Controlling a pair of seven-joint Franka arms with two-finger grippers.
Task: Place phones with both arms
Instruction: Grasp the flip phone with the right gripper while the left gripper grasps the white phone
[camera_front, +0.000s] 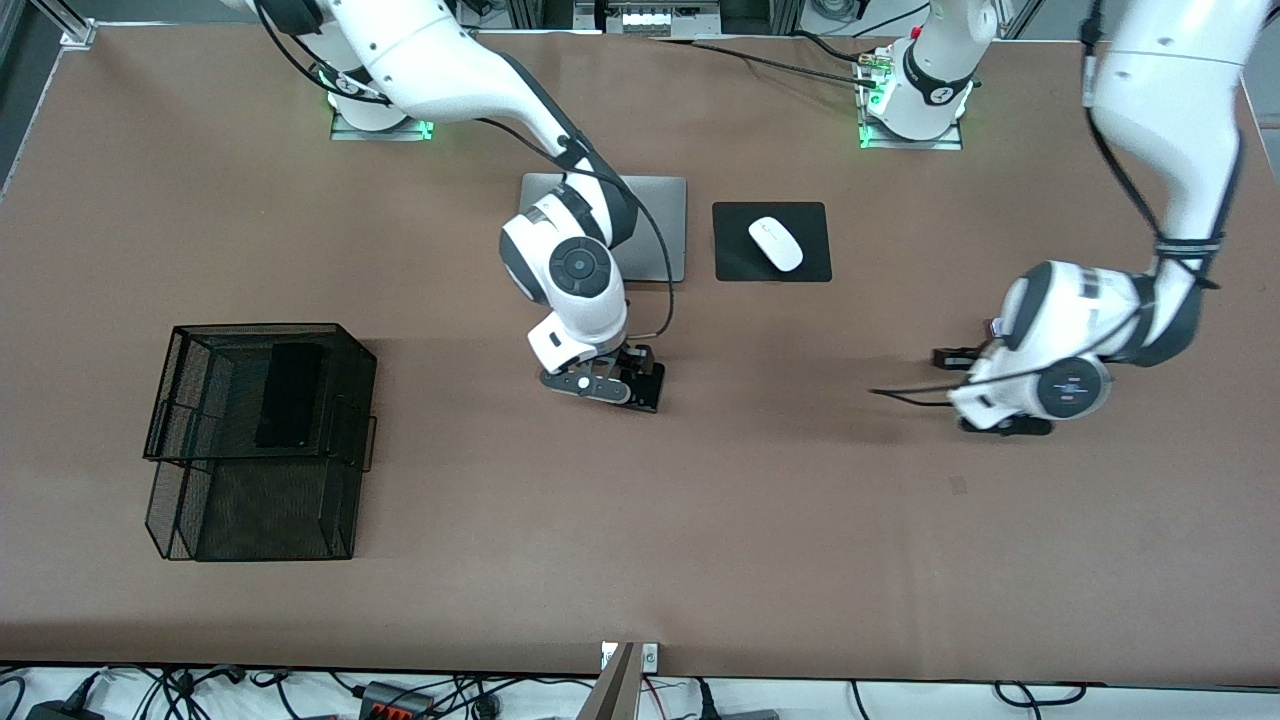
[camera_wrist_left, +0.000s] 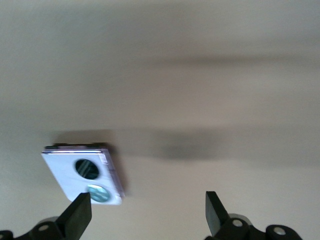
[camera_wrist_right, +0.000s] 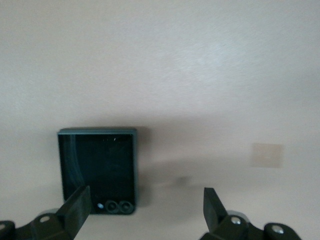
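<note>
Brown bench (camera_front: 700, 520) carries a black mesh tray (camera_front: 175, 400) toward the right arm's end, with the long black phone (camera_front: 290, 395) lying in it. Near the middle, the right tool (camera_wrist_right: 145, 210) hangs low with fingers spread wide, empty, the black flip phone (camera_wrist_right: 97, 170) lying flat beside one finger. Toward the left arm's end, the left tool (camera_wrist_left: 147, 212) is likewise wide and empty, just by the lavender flip phone (camera_wrist_left: 82, 172). A laptop (camera_front: 660, 230) and mouse (camera_front: 776, 243) sit nearer the bases.

Even overhead light; motion-blurred left wrist view.
</note>
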